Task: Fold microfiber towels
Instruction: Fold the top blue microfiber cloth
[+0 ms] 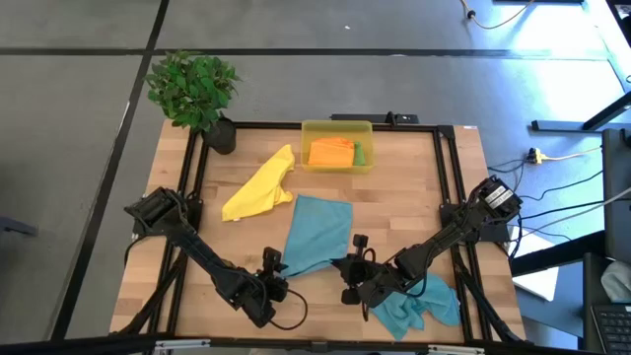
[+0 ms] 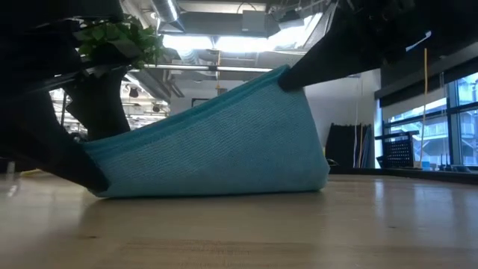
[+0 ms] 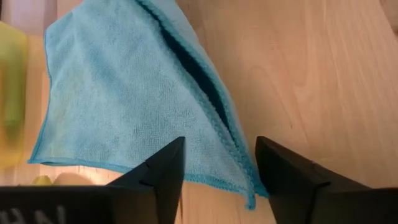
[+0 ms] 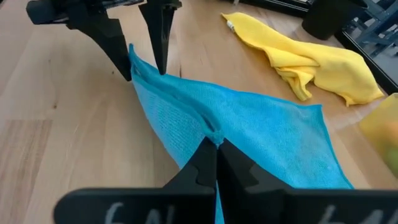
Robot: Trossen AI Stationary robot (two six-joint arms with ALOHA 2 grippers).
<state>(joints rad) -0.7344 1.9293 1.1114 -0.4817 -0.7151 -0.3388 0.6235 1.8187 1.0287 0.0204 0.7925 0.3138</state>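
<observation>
The right gripper (image 4: 216, 144) is pinched tight on a lifted edge of the teal towel (image 1: 317, 234), holding that corner off the wood; the left gripper (image 3: 219, 163) stands with its fingers apart, straddling the doubled corner of the same towel nearer the table's front edge, and grips nothing firmly as far as the left wrist view shows. The towel lies folded over itself with one flap raised, sloping up from the left gripper to the right one in the low view; it sits at mid-table, just in front of the yellow bin (image 1: 337, 129). A yellow towel (image 1: 260, 185) lies crumpled beside the teal one, toward the plant (image 1: 194, 87); an orange towel (image 1: 331, 152) with a green one rests inside the bin; a second teal towel (image 1: 419, 305) is bunched under the right arm. The step in hand looks like a later fold of the teal towel; next, I judge, the left fingers must close on their corner so both ends can travel together and the edges meet squarely.
</observation>
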